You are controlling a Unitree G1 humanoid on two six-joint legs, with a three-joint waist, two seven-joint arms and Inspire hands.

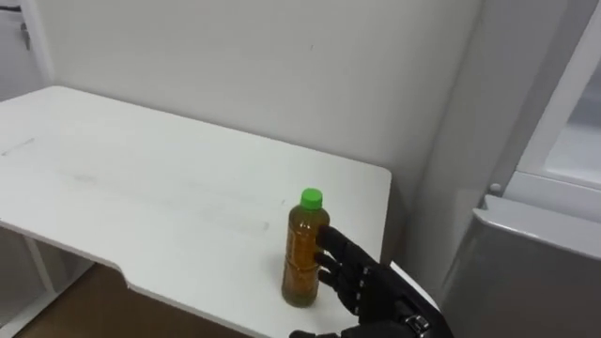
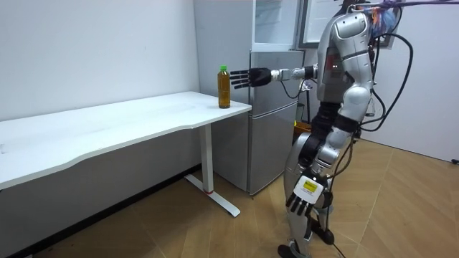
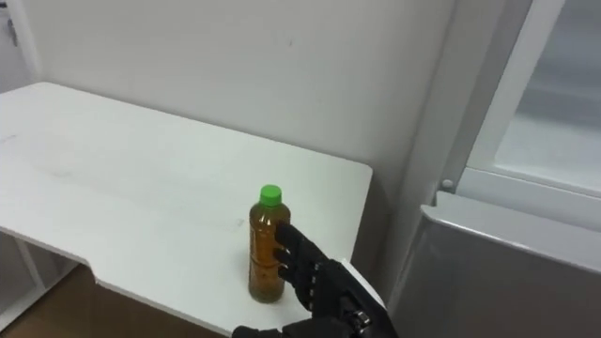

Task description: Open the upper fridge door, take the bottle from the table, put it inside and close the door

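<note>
An amber bottle (image 1: 303, 255) with a green cap stands upright near the right end of the white table (image 1: 141, 188). My right hand (image 1: 364, 280) reaches in from the lower right, fingers straight and open. Its fingertips (image 1: 331, 246) lie against or just short of the bottle's right side; the thumb stays low, apart from the bottle. The room view has the same hand (image 2: 251, 76) stretched level toward the bottle (image 2: 224, 87). My left hand (image 2: 305, 197) hangs relaxed at my side. The fridge (image 1: 535, 272) stands right of the table, with its upper compartment (image 1: 577, 141) open.
I stand on the wooden floor in front of the fridge (image 2: 272, 115), at the table's right end. A white wall runs behind the table. The table's front edge curves in to the left of the bottle, and a narrow gap separates the table from the fridge.
</note>
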